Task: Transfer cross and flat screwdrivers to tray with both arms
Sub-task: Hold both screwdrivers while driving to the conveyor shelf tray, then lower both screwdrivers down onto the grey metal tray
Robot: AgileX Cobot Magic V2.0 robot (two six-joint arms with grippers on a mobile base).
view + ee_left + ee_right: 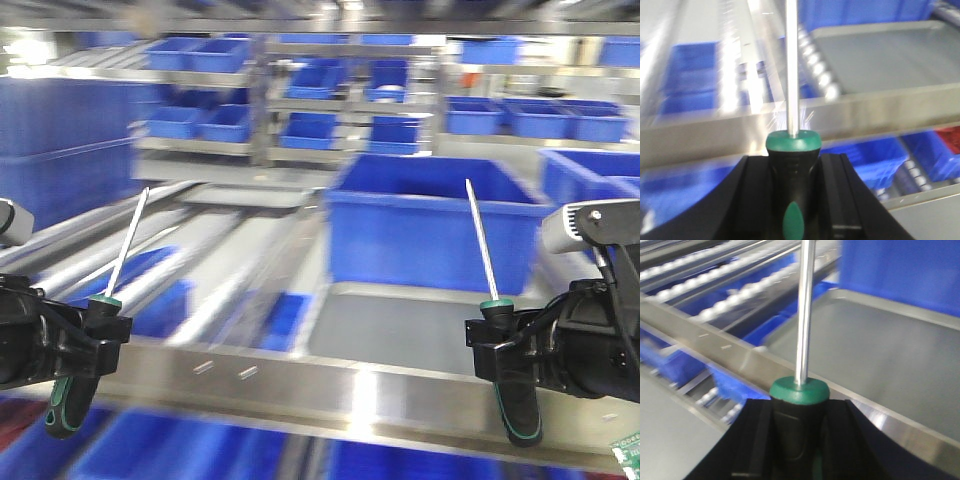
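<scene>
1. We see the left tool (100,325) clamped on the handle of the left screwdriver (124,245). The shaft points up and away, leaning a little to the right. In the left wrist view the jaws press on both sides of that screwdriver (792,160), just under its green collar.
2. The right tool (500,340) is likewise closed tight on the right screwdriver (482,245), whose handle hangs below the jaws. The right wrist view shows the same grip on this screwdriver (800,390).
3. The tray (400,335) lies past a steel rail (330,385) and just in front of a deep blue bin (430,235). As far as we can see, nothing lies in it.
4. We judge the pickup of both screwdrivers done, since each is held off any surface, and neither is in the tray yet. The carrying over and setting down of all 2 are left.
5. The right screwdriver stands near the tray's front right corner. In the right wrist view the tray (890,355) is just beyond the rail.
6. The left screwdriver is well apart from the tray, over the roller lanes (210,270). In the left wrist view the tray (890,55) sits off to the right.
7. The frames are blurred, and we cannot tell which tip is cross and which is flat.
</scene>
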